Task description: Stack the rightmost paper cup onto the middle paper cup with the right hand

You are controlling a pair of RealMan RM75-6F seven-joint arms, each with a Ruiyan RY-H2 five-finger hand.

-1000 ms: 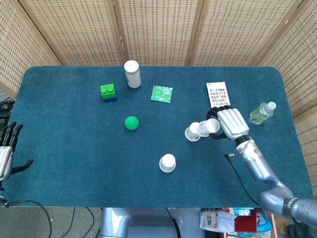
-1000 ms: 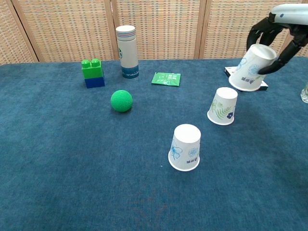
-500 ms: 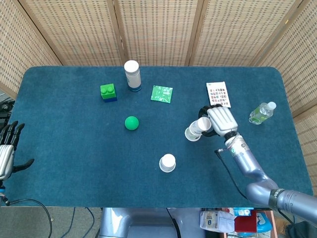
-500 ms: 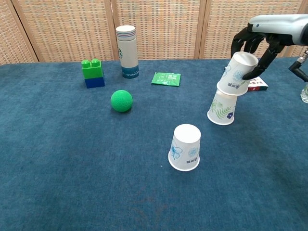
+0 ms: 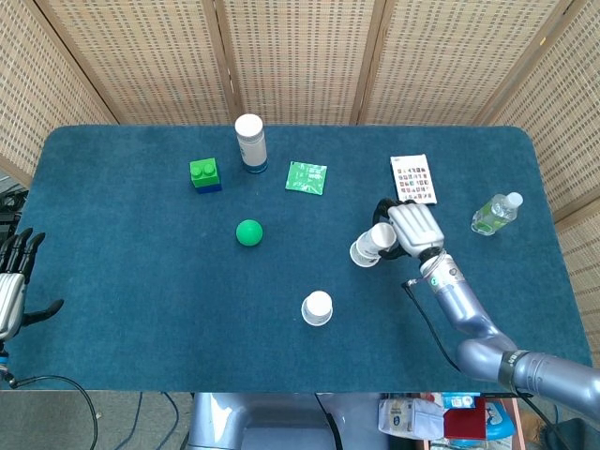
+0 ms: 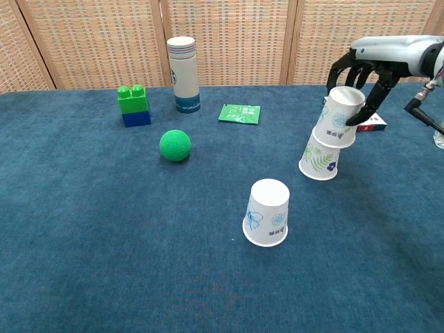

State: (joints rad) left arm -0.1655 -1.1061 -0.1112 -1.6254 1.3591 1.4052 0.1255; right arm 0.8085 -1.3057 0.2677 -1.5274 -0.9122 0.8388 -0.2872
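My right hand grips an upside-down white paper cup from the right. That cup sits slightly tilted over the top of the middle paper cup, which stands upside down with a leaf print. A third upside-down cup stands apart, nearer the table's front. My left hand hangs off the table's left edge, fingers spread, holding nothing.
A green ball, a green brick on a blue one, a white tumbler and a green packet lie left of the cups. A printed card box and a small water bottle lie at the right.
My right hand has carried the held cup leftward and down, from the air beside the card box onto the top of the middle cup. The left hand has stayed still.
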